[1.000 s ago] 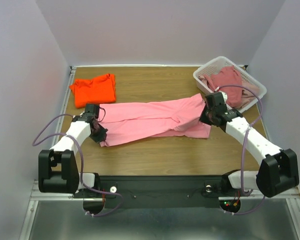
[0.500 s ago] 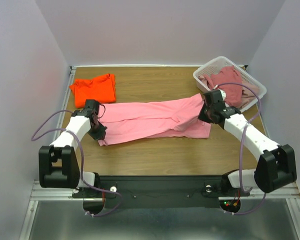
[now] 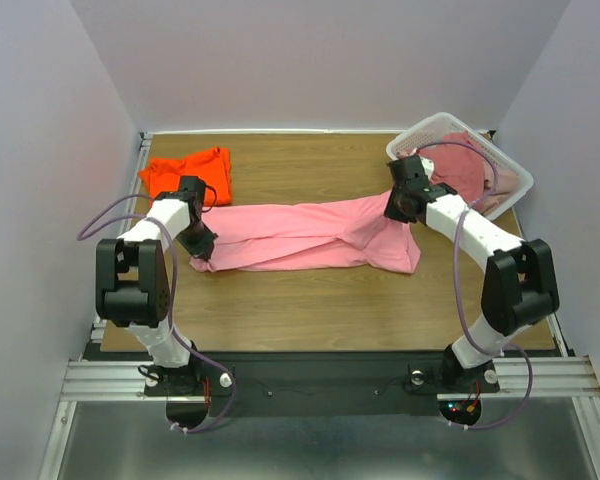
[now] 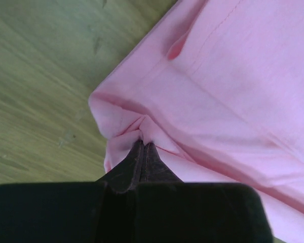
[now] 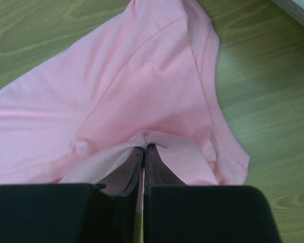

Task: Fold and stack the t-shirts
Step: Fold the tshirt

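Note:
A light pink t-shirt (image 3: 300, 237) lies stretched lengthwise across the middle of the table. My left gripper (image 3: 200, 243) is shut on its left end; the left wrist view shows the fabric (image 4: 213, 91) bunched at the fingertips (image 4: 143, 147). My right gripper (image 3: 402, 205) is shut on its right end; the right wrist view shows the cloth (image 5: 142, 91) pinched at the fingertips (image 5: 143, 150). A folded bright orange t-shirt (image 3: 188, 176) lies at the back left. A dusty rose t-shirt (image 3: 458, 172) sits in the basket.
A white slatted basket (image 3: 507, 165) stands at the back right corner, right behind my right arm. The wooden table (image 3: 310, 300) has bare surface in front of the pink shirt. Walls close in the left, right and back.
Both grippers have moved away from me toward the back of the table, carrying the pink shirt's ends with them. The shirt now lies farther back and narrower.

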`<state>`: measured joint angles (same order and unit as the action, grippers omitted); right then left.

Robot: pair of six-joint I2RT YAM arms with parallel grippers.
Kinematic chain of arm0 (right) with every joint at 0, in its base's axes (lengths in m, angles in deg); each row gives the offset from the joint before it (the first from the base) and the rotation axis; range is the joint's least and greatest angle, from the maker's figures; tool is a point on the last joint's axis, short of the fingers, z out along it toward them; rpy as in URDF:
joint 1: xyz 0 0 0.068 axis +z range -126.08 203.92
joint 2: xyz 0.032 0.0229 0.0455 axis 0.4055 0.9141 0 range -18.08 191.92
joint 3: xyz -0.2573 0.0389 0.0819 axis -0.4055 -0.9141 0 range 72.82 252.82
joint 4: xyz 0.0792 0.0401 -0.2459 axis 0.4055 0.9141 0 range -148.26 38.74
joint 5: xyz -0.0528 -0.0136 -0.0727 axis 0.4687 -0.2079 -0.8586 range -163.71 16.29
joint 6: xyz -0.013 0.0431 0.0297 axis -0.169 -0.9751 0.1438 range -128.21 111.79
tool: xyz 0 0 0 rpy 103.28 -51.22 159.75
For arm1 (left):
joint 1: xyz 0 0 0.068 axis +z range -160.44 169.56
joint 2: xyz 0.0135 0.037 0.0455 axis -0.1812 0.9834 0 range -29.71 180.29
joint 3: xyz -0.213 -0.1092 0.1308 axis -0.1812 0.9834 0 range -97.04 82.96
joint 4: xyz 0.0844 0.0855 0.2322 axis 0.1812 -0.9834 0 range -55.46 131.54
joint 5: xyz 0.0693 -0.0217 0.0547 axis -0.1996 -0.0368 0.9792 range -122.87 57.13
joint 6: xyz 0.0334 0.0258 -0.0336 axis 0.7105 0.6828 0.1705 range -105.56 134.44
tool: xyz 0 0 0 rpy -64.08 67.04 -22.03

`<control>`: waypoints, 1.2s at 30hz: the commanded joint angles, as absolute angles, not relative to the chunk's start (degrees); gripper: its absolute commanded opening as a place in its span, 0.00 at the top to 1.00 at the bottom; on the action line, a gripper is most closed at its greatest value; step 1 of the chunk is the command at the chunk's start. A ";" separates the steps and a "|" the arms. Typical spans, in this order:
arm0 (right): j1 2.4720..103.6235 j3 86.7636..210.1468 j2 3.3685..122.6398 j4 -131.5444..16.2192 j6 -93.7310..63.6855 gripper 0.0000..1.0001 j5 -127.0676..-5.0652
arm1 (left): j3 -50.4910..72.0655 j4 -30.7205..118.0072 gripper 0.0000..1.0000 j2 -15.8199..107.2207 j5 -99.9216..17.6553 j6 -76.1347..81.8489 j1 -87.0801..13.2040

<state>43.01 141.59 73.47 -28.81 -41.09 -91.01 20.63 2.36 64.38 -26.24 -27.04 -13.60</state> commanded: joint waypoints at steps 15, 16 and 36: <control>39.30 150.53 81.27 -30.57 -35.81 0.21 -86.10 | 18.15 3.04 0.02 59.44 -25.84 -25.99 -11.84; 39.30 149.12 80.11 -30.75 -35.81 0.19 -84.62 | 19.75 3.74 0.02 58.46 -25.84 -26.17 -11.84; 43.70 136.98 78.60 -43.67 -36.68 0.00 -57.71 | 32.25 14.99 0.07 55.81 -25.49 -29.68 -10.97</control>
<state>43.03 133.86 77.80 -39.71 -36.52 -59.29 33.57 12.50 53.75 -26.68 -28.59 -11.41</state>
